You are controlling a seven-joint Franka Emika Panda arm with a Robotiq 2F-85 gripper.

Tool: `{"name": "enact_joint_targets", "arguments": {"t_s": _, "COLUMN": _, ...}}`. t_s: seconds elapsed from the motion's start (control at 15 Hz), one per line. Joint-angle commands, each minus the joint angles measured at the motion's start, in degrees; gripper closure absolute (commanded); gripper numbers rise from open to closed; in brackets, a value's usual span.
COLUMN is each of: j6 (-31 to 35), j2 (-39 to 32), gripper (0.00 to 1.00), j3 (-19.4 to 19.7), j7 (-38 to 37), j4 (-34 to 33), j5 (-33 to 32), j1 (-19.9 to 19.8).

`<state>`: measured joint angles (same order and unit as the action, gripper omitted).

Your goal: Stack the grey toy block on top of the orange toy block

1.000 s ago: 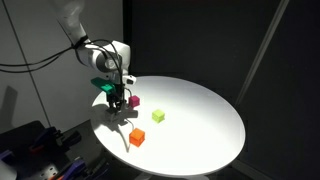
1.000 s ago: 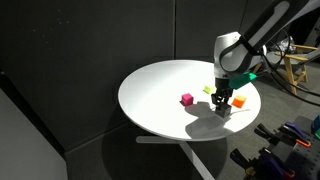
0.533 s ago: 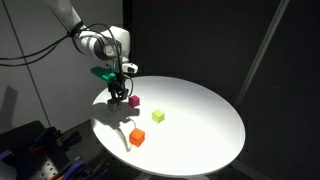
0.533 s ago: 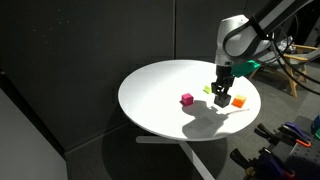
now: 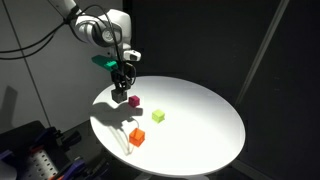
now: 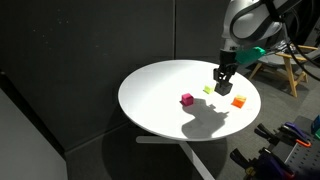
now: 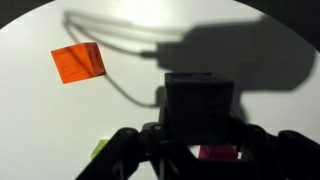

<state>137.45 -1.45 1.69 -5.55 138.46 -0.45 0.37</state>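
Note:
My gripper hangs above the white round table, shut on the grey toy block. In the wrist view the block fills the space between the fingers and looks dark in shadow. The orange toy block rests on the table, apart from the gripper and nearer the table's edge. In the wrist view it lies at the upper left, with nothing on top of it.
A magenta cube and a yellow-green cube also lie on the table. Dark panels stand behind it. Dark equipment stands beside the table, and a wooden chair is behind the arm.
The gripper has risen from the tabletop with the grey block held in it. The three other cubes have stayed where they were.

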Motion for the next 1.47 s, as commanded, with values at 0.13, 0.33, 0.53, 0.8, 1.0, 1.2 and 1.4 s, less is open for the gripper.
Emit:
{"name": "enact_joint_targets", "arguments": {"t_s": 0.13, "j6": -5.5, "j2": 3.5, "gripper": 0.69, "j3": 1.2, "j7": -1.7, "j4": -1.1, "j5": -1.6, "j1": -2.3}}
{"name": "enact_joint_targets", "arguments": {"t_s": 0.33, "j6": -5.7, "j2": 4.2, "gripper": 0.69, "j3": 2.0, "j7": -1.1, "j4": -1.4, "j5": -1.5, "j1": -3.5}}
{"name": "enact_joint_targets", "arguments": {"t_s": 0.53, "j6": -5.5, "j2": 4.3, "gripper": 0.69, "j3": 2.9, "j7": -0.7, "j4": -2.0, "j5": -1.3, "j1": -4.7}}
{"name": "enact_joint_targets", "arguments": {"t_s": 0.8, "j6": -4.6, "j2": 4.0, "gripper": 0.69, "j3": 4.3, "j7": -0.1, "j4": -2.8, "j5": -1.5, "j1": -6.2}}
{"name": "enact_joint_targets", "arguments": {"t_s": 1.0, "j6": -3.7, "j2": 3.6, "gripper": 0.69, "j3": 5.4, "j7": 0.8, "j4": -3.2, "j5": -1.3, "j1": -7.3}}
{"name": "enact_joint_targets", "arguments": {"t_s": 1.2, "j6": -3.2, "j2": 2.8, "gripper": 0.69, "j3": 6.4, "j7": 1.8, "j4": -3.5, "j5": -1.1, "j1": -8.2}}
{"name": "enact_joint_targets", "arguments": {"t_s": 1.4, "j6": -2.9, "j2": 1.6, "gripper": 0.69, "j3": 7.1, "j7": 3.0, "j4": -3.7, "j5": -0.9, "j1": -8.8}}
